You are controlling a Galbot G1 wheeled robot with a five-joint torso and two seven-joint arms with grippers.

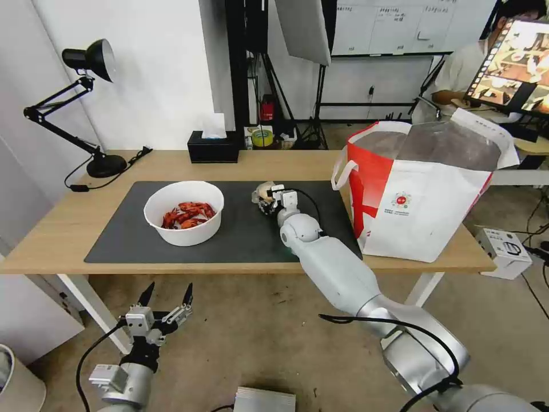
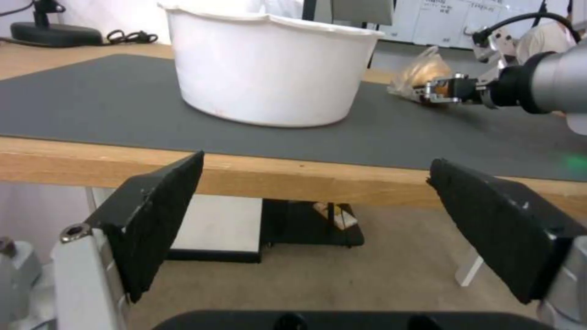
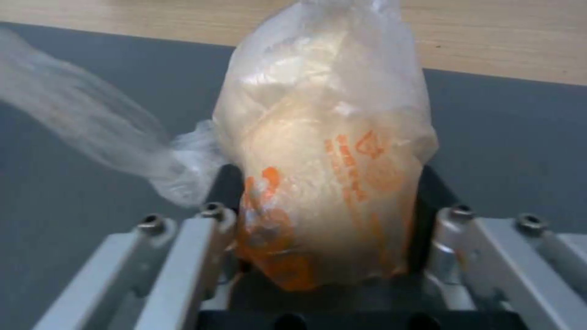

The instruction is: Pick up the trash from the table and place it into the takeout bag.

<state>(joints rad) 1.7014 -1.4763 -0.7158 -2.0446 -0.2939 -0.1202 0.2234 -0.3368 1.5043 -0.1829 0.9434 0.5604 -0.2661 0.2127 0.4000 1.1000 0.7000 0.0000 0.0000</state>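
Closest in, the left end effector (image 1: 166, 298) is parked below the front edge of the long light-wood counter (image 1: 51, 229), black fingers spread wide with nothing between them. It's idle, basically.

A bit further in, on the big dark grey rectangular mat (image 1: 126, 229), the round white bowl of red crayfish (image 1: 183, 212) is sitting on the robot's left half. That one is judged stiff-walled and fairly hefty, probably greasy inside, so a grab at the rim would be wanted, and it should be kept level so nothing gets tipped out.

Mid-mat, the right end effector (image 1: 267, 201) is reached out and closed around the clear plastic bag with the beige lump inside and orange print on it (image 3: 324, 183). In the right wrist view the lump is pinched between the two pads, the bag's loose tail flopping off to one side. It's reckoned light, soft and squashy, with slippery film, so holding the lump's body beats holding the loose plastic. It's not lifted off the mat yet.

Just beyond on the robot's right, the large boxy white takeout bag with red side panels and silver foil lining (image 1: 426, 217) stands open on the counter.
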